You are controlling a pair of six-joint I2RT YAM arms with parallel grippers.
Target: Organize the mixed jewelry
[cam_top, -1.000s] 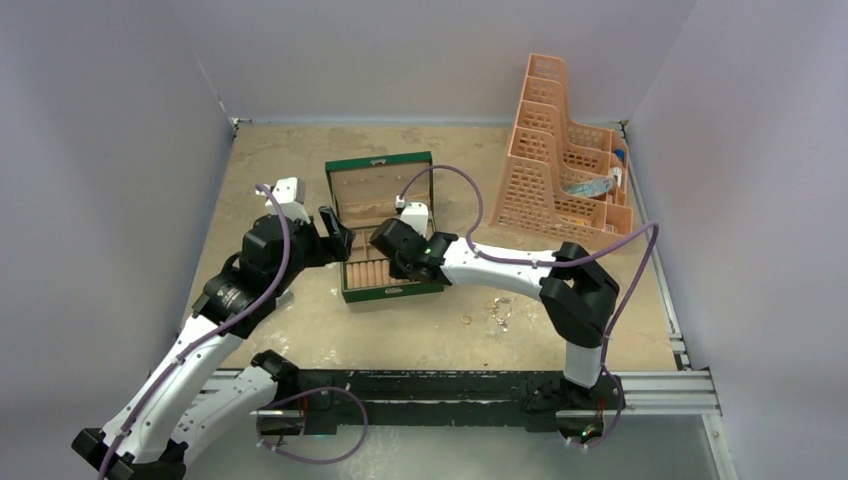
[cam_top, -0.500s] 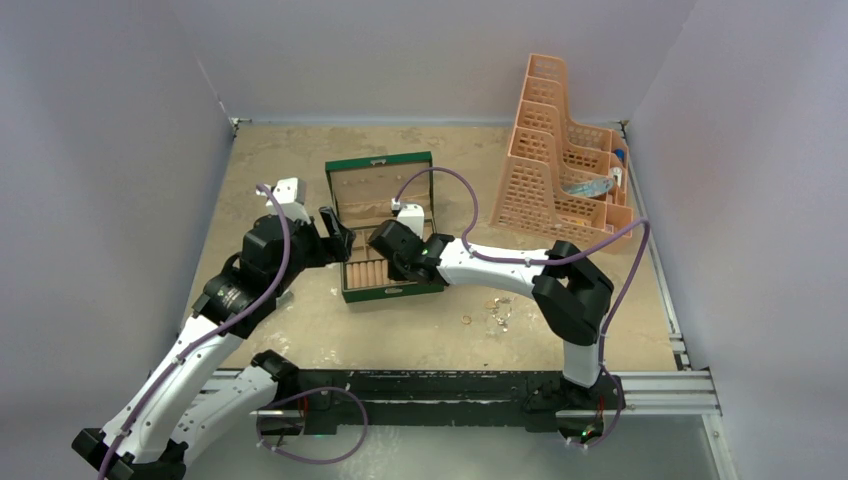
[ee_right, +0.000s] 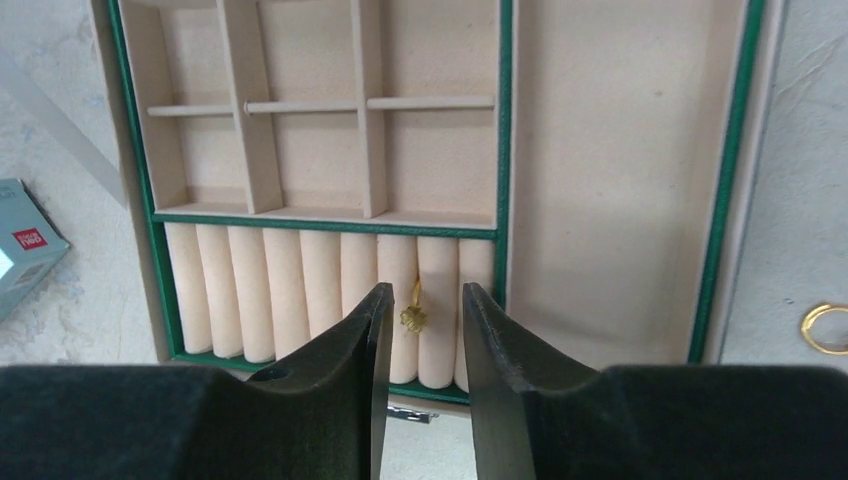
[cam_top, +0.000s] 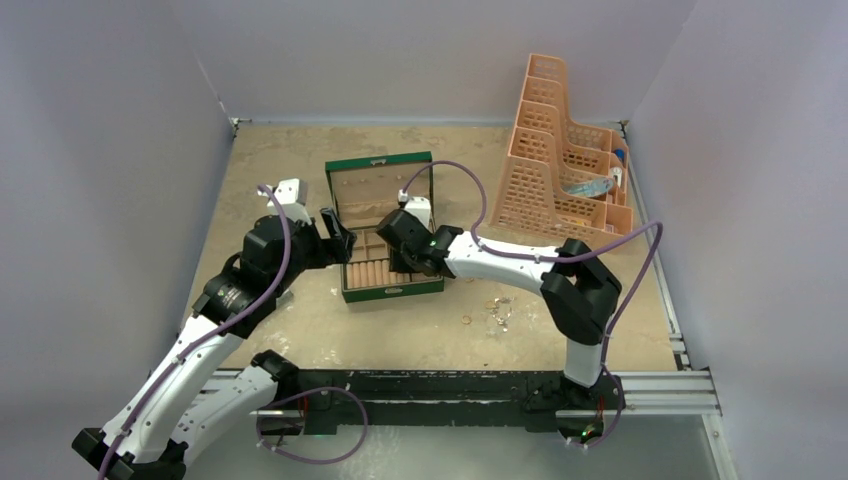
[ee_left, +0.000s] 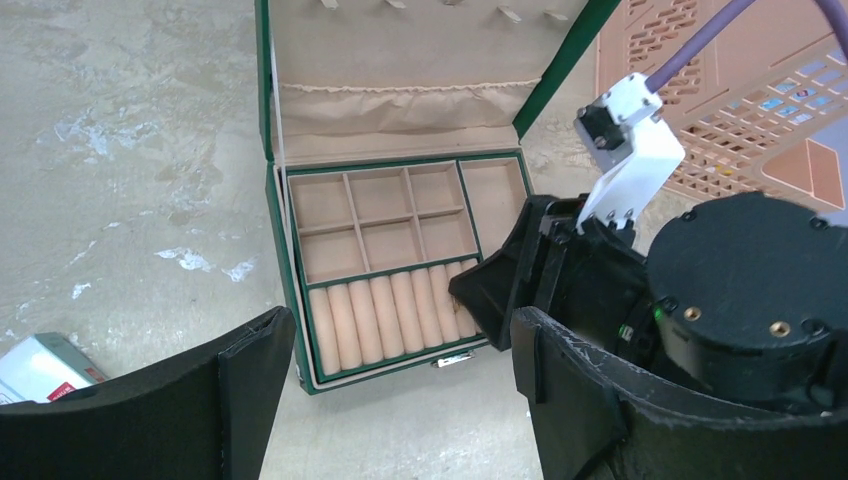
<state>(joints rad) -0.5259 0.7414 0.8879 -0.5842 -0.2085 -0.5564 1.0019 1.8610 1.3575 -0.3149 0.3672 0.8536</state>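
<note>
The right tool (ee_right: 424, 296) hung over the front of the open green box (ee_right: 755, 110), its fingers parted and clamping nothing. Between them a small gold piece (ee_right: 413, 317) stood lodged in a slot of the beige ring rolls (ee_right: 280, 290), near the right end of the row, and it appeared clear of both fingers. Just outside the box's right wall a gold ring (ee_right: 822, 328) lay on the counter (cam_top: 300, 160), and the overhead view showed more loose jewelry (cam_top: 498, 308) scattered there, right of the box. The left tool (ee_left: 398, 335) hovered at the box's left side, spread wide and empty. An orange rack (cam_top: 560, 160) stood at the counter's far right corner
</note>
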